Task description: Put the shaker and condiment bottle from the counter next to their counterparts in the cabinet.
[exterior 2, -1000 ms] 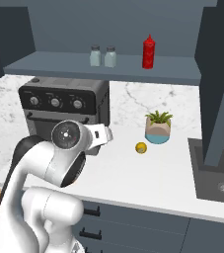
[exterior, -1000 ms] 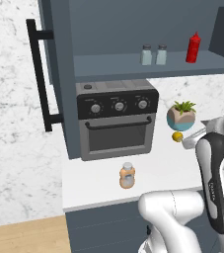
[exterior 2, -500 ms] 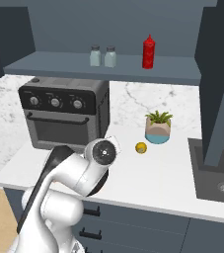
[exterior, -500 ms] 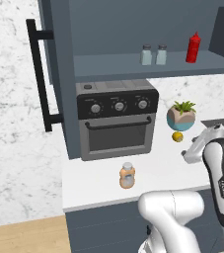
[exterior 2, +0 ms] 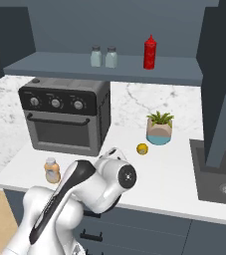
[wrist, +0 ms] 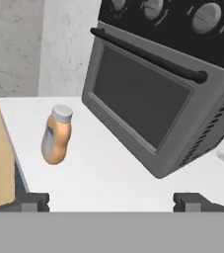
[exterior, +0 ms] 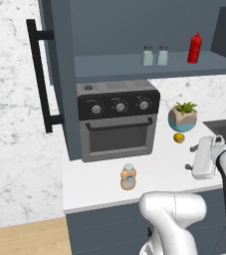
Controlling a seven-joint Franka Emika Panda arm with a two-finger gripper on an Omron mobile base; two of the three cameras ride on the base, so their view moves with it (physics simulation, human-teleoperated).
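Observation:
The short orange condiment bottle (exterior: pixel 128 177) (exterior 2: pixel 52 170) (wrist: pixel 56 134) stands upright on the white counter (exterior: pixel 99 184) in front of the toaster oven. Two identical pale shakers (exterior: pixel 147 55) (exterior: pixel 163 55) (exterior 2: pixel 96 56) stand side by side on the cabinet shelf (exterior: pixel 114 67), with the red squeeze bottle (exterior: pixel 195 48) (exterior 2: pixel 150 52) to their right. My gripper (wrist: pixel 111 201) (exterior: pixel 191 157) hangs low over the counter's front right, open and empty. It points towards the bottle, well short of it.
A black-fronted toaster oven (exterior: pixel 118 119) (wrist: pixel 163 94) sits at the back of the counter under the shelf. A potted plant (exterior: pixel 183 115) and a lemon (exterior: pixel 179 138) lie to its right, and a sink (exterior 2: pixel 219 174) further right. The cabinet door (exterior: pixel 59 79) stands open at the left.
The arm has swung and the hand has dropped lower over the counter's front right. The jaws stayed open. Nothing on the counter or shelf moved.

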